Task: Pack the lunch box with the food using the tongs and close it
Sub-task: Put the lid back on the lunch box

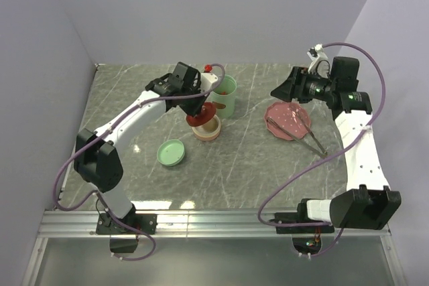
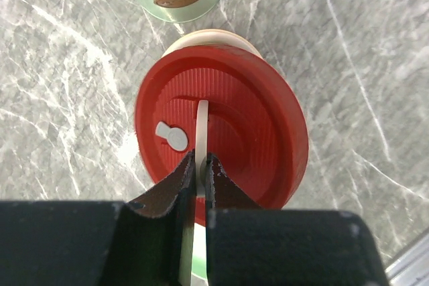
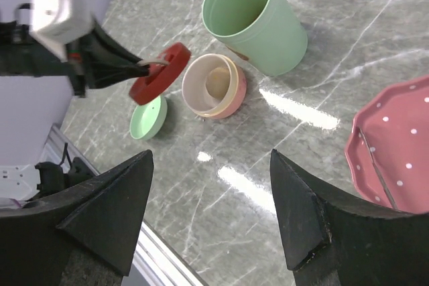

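Silver metal tongs (image 1: 301, 136), thin and V-shaped, lay partly on the pink dotted plate (image 1: 281, 110) at the right, likely light, springy and slick, best pinched mid-arm by the wide-open right gripper (image 3: 211, 155), while the left gripper (image 2: 199, 172) clamped the tab of the ribbed red lid (image 2: 248, 118).

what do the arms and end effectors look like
The left arm and right arm have white links and black joint housings, each trailed by a looping lilac cable. A small green light glows on the right one. The left end effector and right end effector are black, with wedge-shaped fingers.
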`<state>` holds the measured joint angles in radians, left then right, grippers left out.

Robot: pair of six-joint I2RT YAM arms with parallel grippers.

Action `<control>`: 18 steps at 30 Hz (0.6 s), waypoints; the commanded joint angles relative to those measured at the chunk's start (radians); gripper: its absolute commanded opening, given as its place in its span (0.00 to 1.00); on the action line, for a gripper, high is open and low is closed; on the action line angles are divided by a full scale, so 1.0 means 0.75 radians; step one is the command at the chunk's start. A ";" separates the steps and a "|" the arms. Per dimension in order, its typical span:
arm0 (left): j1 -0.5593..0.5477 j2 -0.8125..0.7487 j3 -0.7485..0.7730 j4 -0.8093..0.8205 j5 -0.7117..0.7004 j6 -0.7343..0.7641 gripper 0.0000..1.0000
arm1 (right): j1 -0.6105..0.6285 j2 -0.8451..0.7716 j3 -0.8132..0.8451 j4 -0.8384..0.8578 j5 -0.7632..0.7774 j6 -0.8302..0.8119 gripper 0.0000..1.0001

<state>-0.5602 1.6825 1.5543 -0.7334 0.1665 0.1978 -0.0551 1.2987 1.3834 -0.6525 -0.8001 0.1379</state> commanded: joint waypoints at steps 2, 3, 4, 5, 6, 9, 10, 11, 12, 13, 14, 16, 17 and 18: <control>-0.008 0.037 -0.011 0.088 -0.030 0.033 0.00 | -0.033 -0.099 -0.018 -0.016 -0.042 -0.010 0.77; -0.008 0.045 -0.019 0.104 -0.050 0.031 0.00 | -0.039 -0.116 -0.024 -0.010 -0.030 -0.004 0.77; -0.010 0.064 -0.033 0.129 -0.058 0.029 0.00 | -0.041 -0.122 -0.038 0.003 -0.021 0.002 0.77; -0.012 0.070 -0.037 0.145 -0.071 0.027 0.00 | -0.045 -0.130 -0.047 0.011 -0.013 0.004 0.77; -0.016 0.088 -0.043 0.156 -0.081 0.029 0.00 | -0.051 -0.142 -0.051 0.015 -0.009 0.004 0.77; -0.022 0.129 -0.060 0.194 -0.138 0.027 0.01 | -0.057 -0.151 -0.061 0.013 -0.013 0.006 0.77; -0.022 0.141 -0.060 0.199 -0.156 0.025 0.01 | -0.061 -0.151 -0.063 0.007 -0.017 0.006 0.77; -0.022 0.152 -0.056 0.203 -0.159 0.023 0.01 | -0.066 -0.153 -0.063 0.005 -0.015 0.004 0.77; -0.024 0.172 -0.050 0.205 -0.161 0.023 0.01 | -0.066 -0.153 -0.063 0.001 -0.017 0.002 0.77; -0.026 0.180 -0.050 0.209 -0.159 0.023 0.01 | -0.068 -0.155 -0.065 0.001 -0.015 0.002 0.77; -0.028 0.184 -0.050 0.213 -0.157 0.023 0.02 | -0.068 -0.153 -0.067 0.001 -0.015 0.002 0.77; -0.038 0.203 -0.039 0.225 -0.157 0.023 0.02 | -0.072 -0.149 -0.069 -0.005 -0.017 0.000 0.76; -0.047 0.209 -0.037 0.227 -0.161 0.023 0.02 | -0.072 -0.149 -0.069 -0.009 -0.017 -0.002 0.77; -0.049 0.217 -0.037 0.235 -0.163 0.023 0.02 | -0.072 -0.145 -0.069 -0.011 -0.015 -0.002 0.76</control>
<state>-0.5797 1.8442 1.5120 -0.6098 0.0612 0.2020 -0.0994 1.2064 1.3331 -0.6662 -0.8059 0.1394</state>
